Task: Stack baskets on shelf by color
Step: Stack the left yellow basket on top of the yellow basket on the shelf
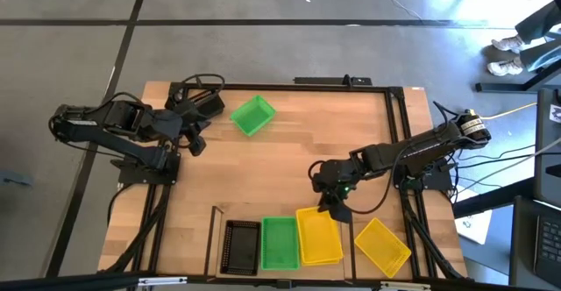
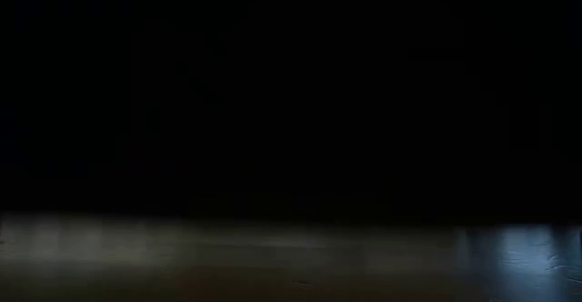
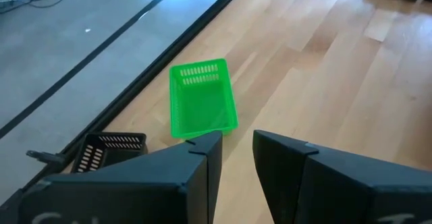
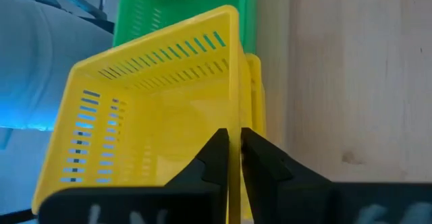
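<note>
Right hand (image 1: 333, 210) pinching slotted yellow plastic basket's (image 1: 318, 236) thin wall; left hand (image 1: 198, 142) spread above wood-grain counter (image 1: 289, 164).

You have no readable text, label, brand, number or sign anywhere in these views. The left gripper (image 3: 236, 160) housing carries pale marks near its lower edge, and the right gripper (image 4: 234, 158) housing shows similar pale strokes, perhaps lettering, but they are cut off and cannot be read. The baskets beside the right gripper, yellow (image 4: 155, 109) and green (image 1: 280, 243), are plain. The low view is nearly black and gives you nothing legible.
</note>
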You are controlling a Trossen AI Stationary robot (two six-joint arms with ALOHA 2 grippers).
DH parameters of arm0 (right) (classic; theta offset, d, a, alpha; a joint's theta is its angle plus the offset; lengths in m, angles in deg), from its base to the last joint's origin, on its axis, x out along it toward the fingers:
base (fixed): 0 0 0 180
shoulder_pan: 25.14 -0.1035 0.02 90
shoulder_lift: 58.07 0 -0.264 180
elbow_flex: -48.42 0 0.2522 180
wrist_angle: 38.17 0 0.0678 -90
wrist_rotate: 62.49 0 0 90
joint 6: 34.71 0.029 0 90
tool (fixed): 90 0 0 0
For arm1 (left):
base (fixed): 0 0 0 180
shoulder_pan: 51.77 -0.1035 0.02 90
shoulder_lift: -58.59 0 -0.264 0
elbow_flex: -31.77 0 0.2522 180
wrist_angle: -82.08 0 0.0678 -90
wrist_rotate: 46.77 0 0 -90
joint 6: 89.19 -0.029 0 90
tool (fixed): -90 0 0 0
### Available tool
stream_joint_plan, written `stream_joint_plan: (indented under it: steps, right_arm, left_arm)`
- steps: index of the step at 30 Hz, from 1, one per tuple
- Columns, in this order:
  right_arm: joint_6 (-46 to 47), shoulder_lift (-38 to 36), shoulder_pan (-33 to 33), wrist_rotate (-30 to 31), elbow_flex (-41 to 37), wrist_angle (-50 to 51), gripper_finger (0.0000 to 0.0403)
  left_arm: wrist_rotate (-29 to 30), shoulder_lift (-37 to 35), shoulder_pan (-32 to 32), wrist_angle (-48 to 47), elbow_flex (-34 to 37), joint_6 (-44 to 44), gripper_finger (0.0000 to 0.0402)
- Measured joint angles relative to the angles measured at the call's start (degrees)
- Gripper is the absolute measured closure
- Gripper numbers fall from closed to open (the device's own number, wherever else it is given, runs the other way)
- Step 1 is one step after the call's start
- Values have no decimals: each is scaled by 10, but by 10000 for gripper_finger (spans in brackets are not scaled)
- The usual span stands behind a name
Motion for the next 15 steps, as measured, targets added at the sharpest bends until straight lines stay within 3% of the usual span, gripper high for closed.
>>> stream_joint_plan:
  steps: [15]
  right_arm:
    - [42,1,0,-24,0,-11,372]
  left_arm:
    - [0,0,0,0,0,-1,324]
